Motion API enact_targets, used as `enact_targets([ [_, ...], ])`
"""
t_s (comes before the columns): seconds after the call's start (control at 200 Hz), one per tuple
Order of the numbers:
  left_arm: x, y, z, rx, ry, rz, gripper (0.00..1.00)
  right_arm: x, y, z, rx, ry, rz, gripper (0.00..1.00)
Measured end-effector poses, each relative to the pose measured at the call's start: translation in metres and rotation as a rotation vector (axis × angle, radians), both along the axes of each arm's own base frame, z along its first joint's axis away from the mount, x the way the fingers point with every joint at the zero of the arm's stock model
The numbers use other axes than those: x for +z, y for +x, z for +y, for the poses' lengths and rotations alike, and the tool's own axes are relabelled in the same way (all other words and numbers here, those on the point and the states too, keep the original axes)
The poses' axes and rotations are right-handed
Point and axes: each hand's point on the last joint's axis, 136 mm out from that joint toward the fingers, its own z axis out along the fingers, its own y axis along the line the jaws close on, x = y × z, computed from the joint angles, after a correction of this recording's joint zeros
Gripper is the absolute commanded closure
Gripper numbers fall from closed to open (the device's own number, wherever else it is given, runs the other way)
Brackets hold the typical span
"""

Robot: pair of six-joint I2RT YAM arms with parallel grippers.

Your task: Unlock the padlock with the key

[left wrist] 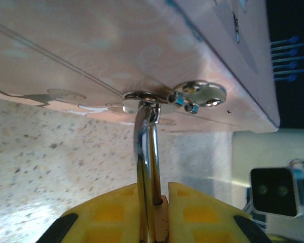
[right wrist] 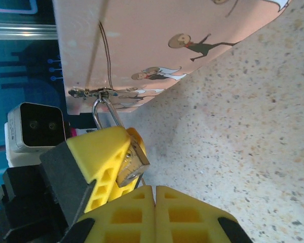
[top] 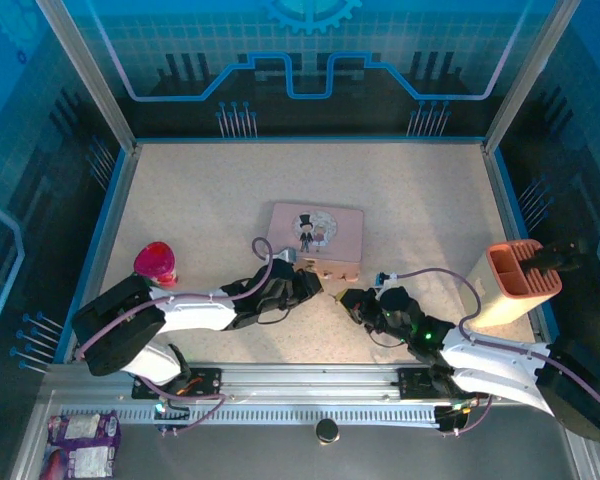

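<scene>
The padlock point(right wrist: 133, 157) hangs at the near edge of the pink tin point(top: 315, 228). Its silvery shackle point(left wrist: 146, 152) is hooked through the tin's hasp point(left wrist: 142, 95), and its brass body is tilted over the table point(top: 200, 190). The left gripper point(left wrist: 157, 202) is clamped narrowly on the padlock, with yellow fingers on either side of shackle and body. The right gripper point(right wrist: 155, 195) sits just beside it on the right, fingers pressed together; whether the key lies between them cannot be told.

The two grippers nearly meet in front of the tin, so room at the lock is tight, with the tin's wall right behind it. The speckled tabletop to the right of the lock lies bare. A magenta cup point(top: 157, 262) stands near the left edge beside the left arm, and an orange holder point(top: 520, 280) stands near the right edge, both well apart from the lock. Blue-rimmed walls point(top: 115, 200) close the table on the left, far and right sides.
</scene>
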Motion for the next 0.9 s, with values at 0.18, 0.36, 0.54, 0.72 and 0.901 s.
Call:
enact_targets([
  [0.18, 0.004, 0.005, 0.003, 0.073, -0.103, 0.0, 1.0, 0.011, 0.001, 0.0, -0.035, 0.03, -0.027, 1.0],
  [0.36, -0.002, 0.01, -0.003, 0.103, -0.168, 0.021, 1.0, 0.015, -0.002, 0.002, -0.058, 0.046, -0.036, 1.0],
  [0.54, -0.003, 0.013, -0.012, 0.116, -0.233, 0.035, 1.0, 0.017, -0.001, 0.003, -0.082, 0.051, -0.046, 1.0],
  [0.72, -0.01, 0.013, -0.017, 0.127, -0.267, 0.06, 1.0, 0.02, -0.001, 0.003, -0.108, 0.063, -0.057, 1.0],
  [0.901, -0.009, 0.014, -0.021, 0.136, -0.3, 0.061, 1.0, 0.023, -0.003, -0.003, -0.144, 0.074, -0.067, 1.0],
])
